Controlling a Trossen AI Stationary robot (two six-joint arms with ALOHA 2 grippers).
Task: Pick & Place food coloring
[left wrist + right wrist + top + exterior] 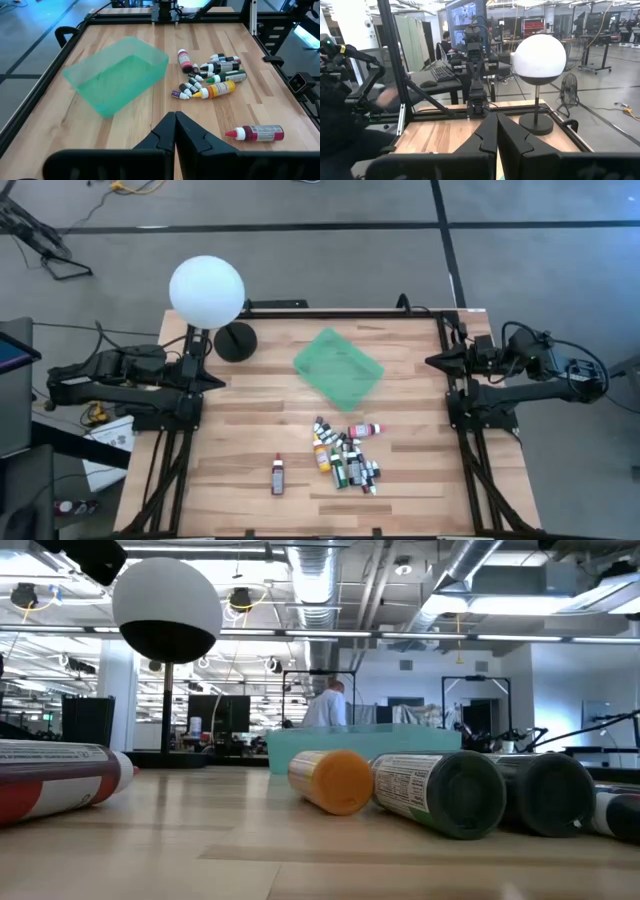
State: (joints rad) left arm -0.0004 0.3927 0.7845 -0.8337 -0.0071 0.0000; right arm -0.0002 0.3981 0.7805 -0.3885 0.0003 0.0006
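Observation:
Several small food coloring bottles (345, 456) lie on their sides in a heap near the table's front middle; the heap (210, 80) also shows in the left wrist view. One red bottle (278, 474) lies apart to the heap's left, also seen as the red bottle (260, 133). A green tray (338, 367) sits on the table behind them. My left gripper (218, 381) is shut at the table's left edge; my right gripper (432, 361) is shut at the right edge. Both are far from the bottles.
A white globe lamp (207, 292) on a black round base (235, 341) stands at the table's far left corner. A black frame rail (340, 311) runs round the table. Beyond the table, a person (325, 705) stands in the room and a person's hand (390, 100) shows at a desk.

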